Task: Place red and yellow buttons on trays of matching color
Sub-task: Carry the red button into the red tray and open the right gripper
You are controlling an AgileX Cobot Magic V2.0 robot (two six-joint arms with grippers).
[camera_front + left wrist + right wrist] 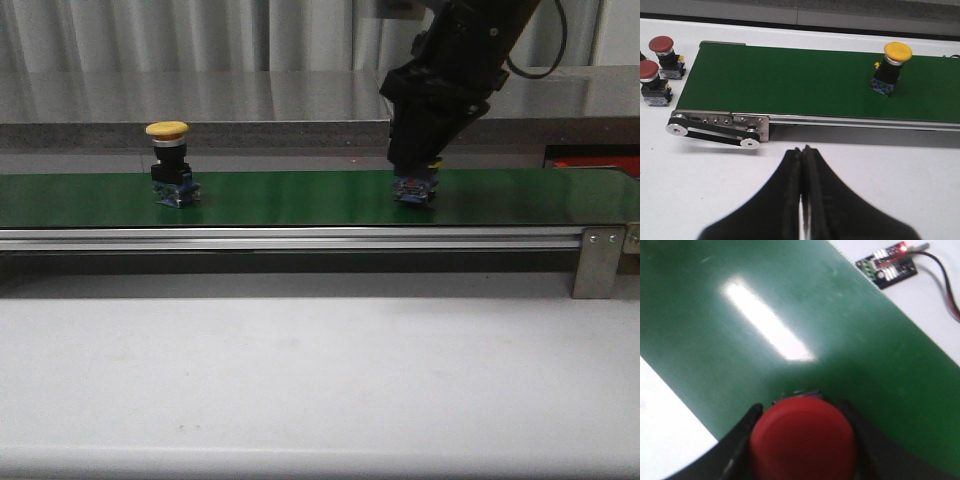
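A red button [802,440] stands on the green conveyor belt [290,200], with my right gripper [800,410] shut on it, one finger on each side of its cap. From the front only the button's blue base [415,190] shows under the right gripper [415,165]. A yellow button [167,130] stands upright on the belt further left, also visible as the yellow button [897,51] in the left wrist view. My left gripper [802,148] is shut and holds nothing, over the white table short of the belt. The red tray shows in part behind the belt's right end; the yellow tray is out of view.
Two more red buttons [661,44] [647,70] stand on the white table off the belt's end. The belt's pulley drive [715,131] and a metal bracket [598,262] stick out from its frame. A small circuit board [887,267] with a cable lies beside the belt.
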